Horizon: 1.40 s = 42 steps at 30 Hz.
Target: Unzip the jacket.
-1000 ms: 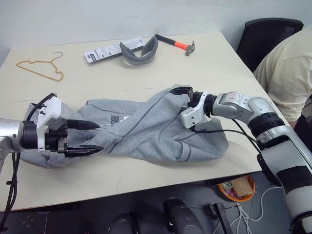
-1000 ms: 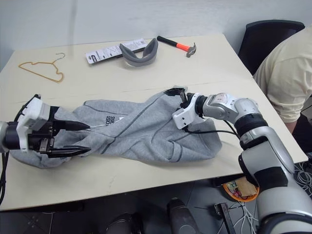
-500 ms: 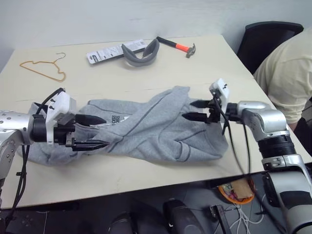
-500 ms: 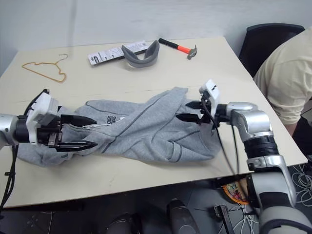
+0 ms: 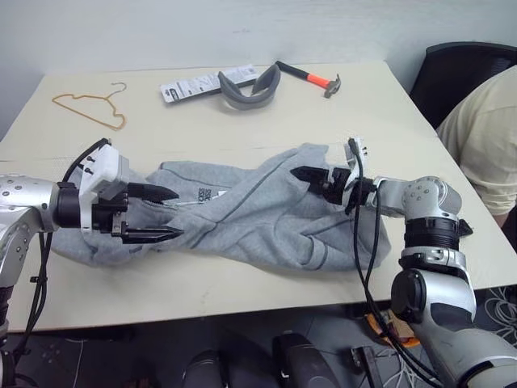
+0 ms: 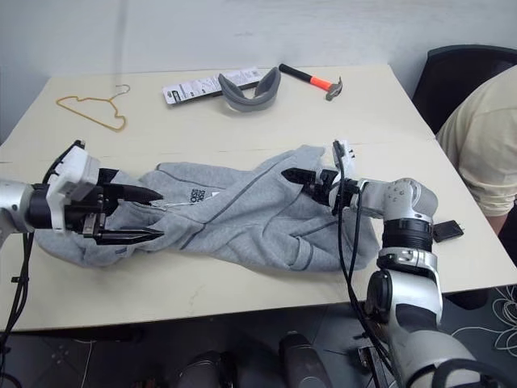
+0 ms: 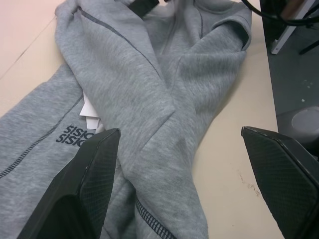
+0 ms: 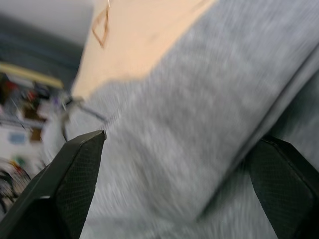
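Large light grey fleece zip-up jacket (image 5: 250, 214): lying crumpled and twisted across the middle of the pale beige desk (image 5: 242, 113), near its front edge; dark seam lines and small dark printed lettering beside a white label visible on the left half.

Left pincer (image 5: 158, 214): two black fingers spread wide apart, pointing right over the jacket's left end, nothing held between them.

Right pincer (image 6: 300, 181): black fingers wide apart, pointing left over the raised fold at the jacket's right part, nothing gripped; contact with the cloth cannot be told.

Thin tan wire clothes hanger (image 5: 90, 109): flat at the desk's far left corner, well apart from the jacket.

Small grey curved padded band (image 5: 250, 85): at the far edge, centre.

White printed card (image 5: 192, 85): flat, just beside the band, on its left.

Hammer with black-and-orange handle (image 5: 311, 78): right of the band.

Black chair (image 5: 468, 77): beyond the desk's far right corner.

Person in beige garment (image 5: 485, 137): at the right side.
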{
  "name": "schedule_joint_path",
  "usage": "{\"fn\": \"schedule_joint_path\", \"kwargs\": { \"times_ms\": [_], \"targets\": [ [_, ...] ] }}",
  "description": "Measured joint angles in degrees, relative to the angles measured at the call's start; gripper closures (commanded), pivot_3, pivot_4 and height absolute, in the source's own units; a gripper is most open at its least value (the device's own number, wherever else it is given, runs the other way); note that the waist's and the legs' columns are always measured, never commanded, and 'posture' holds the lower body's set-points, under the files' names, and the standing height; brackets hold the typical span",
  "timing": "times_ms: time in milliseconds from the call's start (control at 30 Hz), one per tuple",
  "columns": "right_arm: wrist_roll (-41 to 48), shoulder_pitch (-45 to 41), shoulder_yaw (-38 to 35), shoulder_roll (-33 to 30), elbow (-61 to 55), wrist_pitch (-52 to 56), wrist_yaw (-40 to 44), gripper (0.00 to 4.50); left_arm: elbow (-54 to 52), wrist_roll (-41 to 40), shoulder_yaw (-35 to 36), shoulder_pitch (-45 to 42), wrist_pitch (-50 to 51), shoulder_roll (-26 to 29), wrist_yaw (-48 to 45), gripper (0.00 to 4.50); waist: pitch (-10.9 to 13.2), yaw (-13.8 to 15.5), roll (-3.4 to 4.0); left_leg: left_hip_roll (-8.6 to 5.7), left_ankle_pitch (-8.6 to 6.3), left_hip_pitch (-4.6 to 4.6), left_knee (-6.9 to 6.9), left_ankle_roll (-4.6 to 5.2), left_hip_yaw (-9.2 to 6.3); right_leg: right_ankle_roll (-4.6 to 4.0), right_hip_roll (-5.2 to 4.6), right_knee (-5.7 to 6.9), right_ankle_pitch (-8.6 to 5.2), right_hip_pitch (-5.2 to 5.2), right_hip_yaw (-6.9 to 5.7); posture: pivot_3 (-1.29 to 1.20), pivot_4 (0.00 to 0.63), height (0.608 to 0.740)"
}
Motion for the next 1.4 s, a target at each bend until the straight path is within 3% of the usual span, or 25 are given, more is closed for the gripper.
{"fn": "schedule_joint_path", "kwargs": {
  "times_ms": [100, 400, 433, 567, 700, 900, 1000, 1067, 1233, 1367, 1400],
  "targets": [
    [0.39, -1.76, -1.56, 1.07, 2.62, -2.24, -0.93, 0.99, 0.00, 0.37, 0.00, 0.05, -0.17, 0.00, 0.01, 0.35, 0.00, -0.37, 0.00, -0.01, 0.00, 0.00, -0.09, -0.01, 0.00, 0.00, 0.03, -0.06, 0.00, -0.01, 0.01, 0.00, 0.150, 0.740],
    [0.60, -2.46, -1.26, 3.76, 4.50, -5.63, -1.37, 4.27, 0.00, 1.49, -0.04, 0.04, -1.05, -0.57, 0.49, 0.35, 0.00, -0.98, 0.00, 0.11, 0.01, -0.03, -0.25, -0.02, -0.01, 0.00, -0.04, -0.19, 0.00, -0.03, 0.00, 0.00, 0.150, 0.740],
    [1.00, -2.46, -1.29, 3.77, 4.34, -5.36, -1.37, 4.49, 0.00, 1.53, -0.04, 0.04, -1.07, -0.58, 0.50, 0.35, 0.00, -1.07, 0.00, 0.12, 0.01, -0.03, -0.25, -0.02, -0.01, 0.00, -0.04, -0.19, 0.00, -0.03, 0.00, 0.00, 0.150, 0.740],
    [3.63, -1.98, -1.42, 3.79, -0.12, -3.46, -0.94, 4.49, 0.05, 1.61, -0.11, -0.18, -1.18, -0.67, 0.53, 0.35, 0.00, -1.42, 0.00, 0.14, 0.01, -0.03, -0.31, -0.02, -0.01, 0.01, -0.02, -0.19, 0.00, -0.04, 0.00, 0.00, 0.150, 0.740],
    [10.41, 3.90, 1.17, 2.28, -18.14, 1.46, 4.04, 4.49, 0.61, 1.85, -0.69, -1.50, -1.58, -0.96, 0.49, 0.35, 0.00, -1.25, 0.00, 0.15, 0.03, -0.06, -0.52, -0.06, -0.05, 0.01, -0.01, -0.29, 0.00, -0.08, -0.03, 0.00, 0.150, 0.740],
    [17.33, 20.50, 16.33, -14.07, -55.22, 0.79, 23.30, 4.49, 4.76, 2.63, -2.06, -3.97, -2.05, -0.91, -0.96, 0.35, 0.00, 0.07, -0.01, 0.12, 0.02, -0.06, -0.76, -0.07, -0.05, 0.05, 0.01, -0.67, 0.00, -0.04, -0.07, 0.00, 0.150, 0.740],
    [10.08, 31.70, 26.92, -26.37, -67.18, -11.57, 36.14, 4.49, 7.42, 3.88, -3.29, -6.46, -3.17, -0.61, -2.98, 0.35, 0.01, 0.72, -0.05, -0.13, 0.00, -0.04, -0.75, -0.03, -0.08, 0.12, 0.01, -0.81, 0.02, 0.05, -0.11, 0.00, 0.150, 0.740],
    [3.44, 36.49, 33.20, -30.79, -69.84, -19.58, 41.21, 4.49, 10.13, 5.24, -4.58, -8.32, -4.07, -0.36, -4.21, 0.35, 0.02, 0.77, -0.08, -0.15, 0.00, 0.00, -0.67, -0.01, -0.04, 0.20, 0.02, -0.79, 0.06, 0.10, -0.08, 0.00, 0.150, 0.740],
    [-11.29, 40.13, 42.16, -31.78, -67.42, -35.39, 42.22, 4.49, 13.42, 8.09, -8.21, -12.50, -6.18, -0.64, -7.17, 0.35, 0.04, 0.96, -0.23, -0.14, 0.04, 0.03, -0.39, 0.09, 0.00, 0.29, 0.01, -0.69, 0.19, 0.16, -0.04, 0.00, 0.150, 0.740],
    [-18.73, 43.81, 44.40, -32.09, -63.80, -41.92, 40.78, 4.49, 13.74, 9.09, -9.57, -13.02, -7.05, -1.81, -8.21, 0.35, 0.05, 1.76, -0.25, -0.05, 0.00, -0.03, -0.30, 0.16, 0.01, 0.29, -0.04, -0.69, 0.19, 0.13, -0.02, 0.00, 0.150, 0.740],
    [-20.07, 45.24, 44.31, -32.75, -63.62, -43.44, 40.41, 4.27, 13.75, 9.47, -9.94, -13.07, -7.56, -2.12, -8.36, 0.35, 0.05, 1.85, -0.25, -0.04, -0.01, -0.03, -0.27, 0.18, 0.01, 0.29, -0.06, -0.69, 0.19, 0.13, -0.02, 0.00, 0.150, 0.740]
  ]
}}
